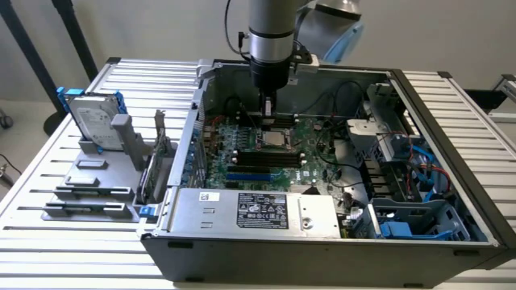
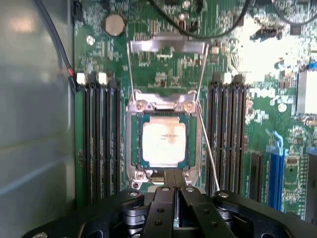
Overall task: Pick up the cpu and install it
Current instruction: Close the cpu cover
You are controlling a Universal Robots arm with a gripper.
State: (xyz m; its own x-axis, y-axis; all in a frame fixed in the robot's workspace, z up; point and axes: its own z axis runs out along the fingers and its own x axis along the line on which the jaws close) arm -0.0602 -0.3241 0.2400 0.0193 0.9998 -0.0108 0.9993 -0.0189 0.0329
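The cpu [image 2: 164,143], a small square chip with a dull silver top, lies flat in the motherboard socket [image 2: 133,148], and I also see the cpu [image 1: 274,141] inside the open computer case. The socket's metal load plate [image 2: 167,46] is swung back, its thin wire levers running down both sides. My gripper [image 2: 174,177] is shut with nothing between its fingers, its tips together just at the socket's near edge. In the exterior view my gripper [image 1: 267,111] hangs straight down over the board, slightly behind the cpu.
Black memory slots [image 2: 99,134] flank the socket on both sides. A grey labelled power-supply box [image 1: 254,211] fills the case's front. Black cables [image 1: 339,103] cross the back. A hard drive in a blue bracket [image 1: 93,119] stands on a grey rack [image 1: 89,193] outside, at the exterior view's left.
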